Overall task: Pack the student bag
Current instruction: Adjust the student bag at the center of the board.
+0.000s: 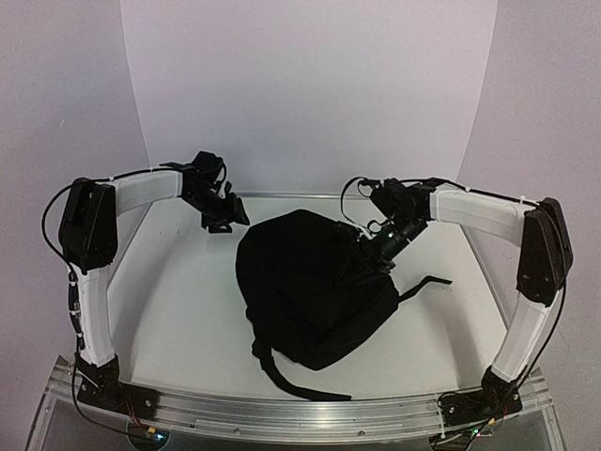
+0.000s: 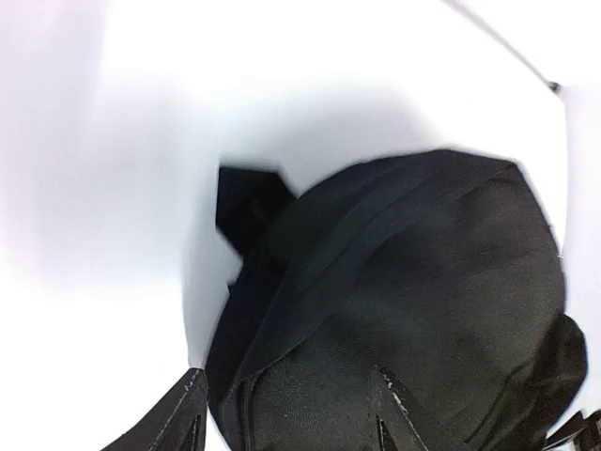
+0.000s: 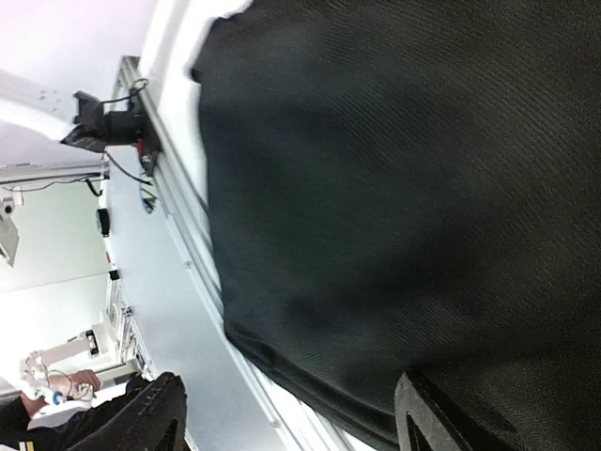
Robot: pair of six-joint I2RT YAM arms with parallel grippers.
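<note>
- Left gripper (image 2: 286,371) has its jaws partly apart with nothing between them. It hangs just off the bag's (image 1: 315,287) rim at about 10 o'clock in the top view.
- Right gripper (image 3: 286,381) stands wide, and black fabric fills most of its wrist view. It sits over the bag's edge at about 1 o'clock. I cannot tell whether a finger touches the cloth, and nothing looks pinched.
- The bag lies in the middle of the table (image 1: 178,310), a rounded black heap. One strap (image 1: 286,376) trails toward 6 o'clock and another (image 1: 424,282) toward 3 o'clock.
- Progress, as a judgement:
  - No book or other loose item to pack shows in any view.
  - No opening or inner lining shows either. A dark band (image 2: 347,235) runs along the top in the left wrist view. It may be the zip line, but I cannot tell whether it is shut.
  - The bag looks fairly full, though its contents are hidden.
  - With both grippers at the far rim, the work in hand is probably on the bag's mouth, opening or closing it. Which of the two cannot be told.
- Writing: no brand, label or print can be read on the bag, the arms or the metal rail (image 1: 282,413) at the near edge.
</note>
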